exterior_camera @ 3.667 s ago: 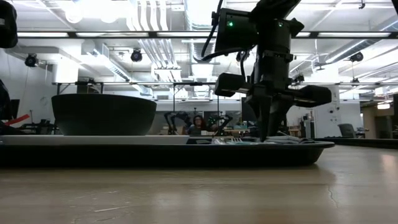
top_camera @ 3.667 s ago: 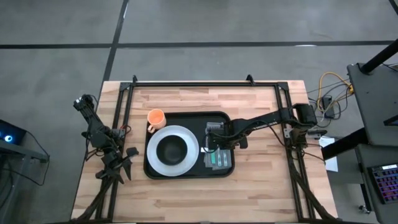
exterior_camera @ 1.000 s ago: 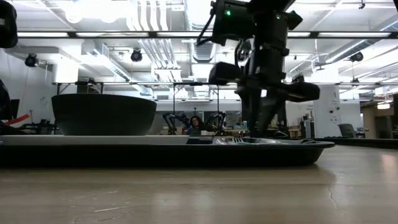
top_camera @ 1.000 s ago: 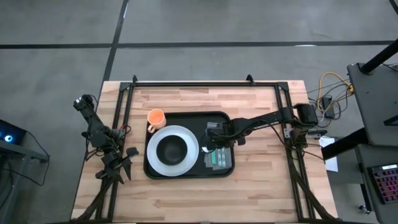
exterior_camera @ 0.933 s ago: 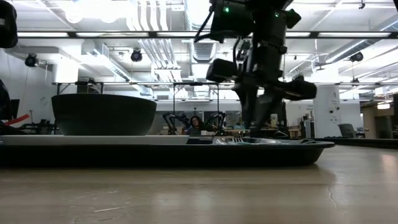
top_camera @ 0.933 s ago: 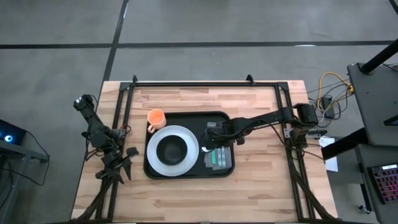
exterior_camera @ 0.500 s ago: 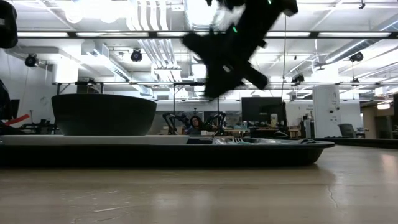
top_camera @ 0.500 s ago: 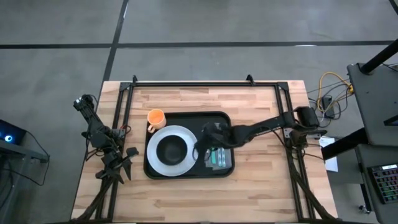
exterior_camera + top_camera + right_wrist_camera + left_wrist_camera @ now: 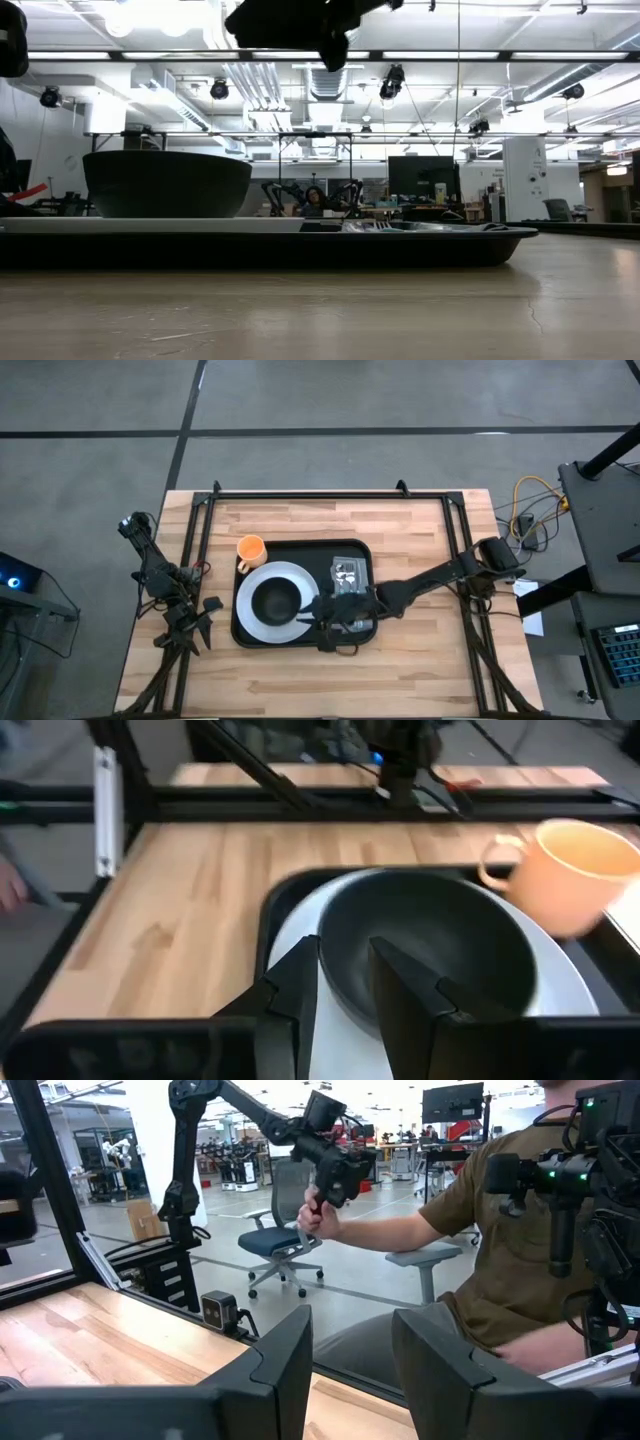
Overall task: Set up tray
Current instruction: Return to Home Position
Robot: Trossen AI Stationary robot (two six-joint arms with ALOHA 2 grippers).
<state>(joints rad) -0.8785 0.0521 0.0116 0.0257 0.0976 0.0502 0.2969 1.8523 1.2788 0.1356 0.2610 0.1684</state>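
The tray (image 9: 300, 550) lies in the middle of the bench (image 9: 420, 660), fully laid. A white plate (image 9: 252, 622) with a black bowl (image 9: 277, 600) fills its left half. A gray napkin (image 9: 348, 572) runs down its right side, and an orange cup (image 9: 250, 548) stands at its upper left corner.

The right pincer (image 9: 345, 985) hangs over the tray's lower right part, just beside the plate's edge, and points left toward the bowl. Its fingers (image 9: 290, 1000) stand a narrow gap apart with nothing between them. The left pincer (image 9: 350, 1370) waits at the bench's left edge, fingers parted and empty, looking out at a seated person (image 9: 500, 1230) beyond the bench.

Judging by how things lie, only the retreat to rest remains. To do it well, the right arm should rise first, gaining height over the bowl's rim. In the low view that rim stands well above the tray's lip. Only then should it swing back toward the right side of the frame. Its forearm crosses the tray over the napkin, so a low, flat pull could brush the napkin or drag it askew. The cup is well apart and at little risk. The fingers need not change, since nothing rides in them.

No brand, label or writing can be read on anything here. The screens in the room behind are too small to make out.
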